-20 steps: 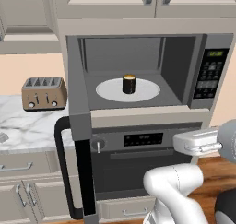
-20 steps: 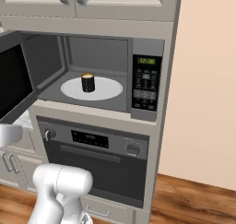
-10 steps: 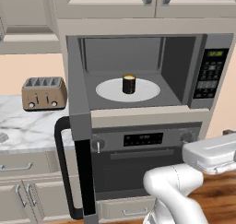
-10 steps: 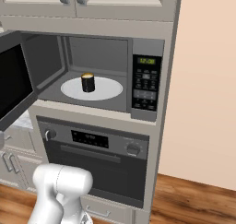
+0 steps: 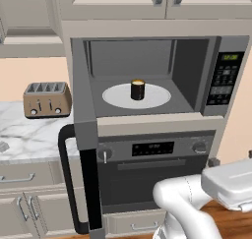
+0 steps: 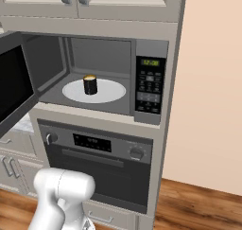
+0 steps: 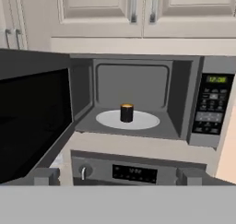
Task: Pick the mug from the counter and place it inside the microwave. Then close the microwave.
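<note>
The microwave [image 5: 147,80] is sitting built into the beige cabinetry above the oven [image 5: 155,174], a wide grey box whose cavity is standing open. Its door [image 5: 83,134], carrying a black handle [image 5: 69,179], is swinging out to the left; in the hand view the door's dark glass is occupying the left side. A button panel [image 6: 150,84] with a green display is running down the right of the microwave's face. To the left, the white marble counter [image 5: 29,139] is bearing a tan toaster [image 5: 47,99].

The round white turntable [image 5: 137,95] is lying on the cavity floor. The mug [image 5: 137,89], a small black cylinder with a yellowish rim, is standing upright near the turntable's centre, touching nothing else.

The white arm [image 5: 197,203] is bending low in front of the oven, well apart from the mug. The gripper [image 7: 118,176] is facing the open cavity, its two grey fingertips [image 7: 45,176] standing spread wide, with nothing between them.
</note>
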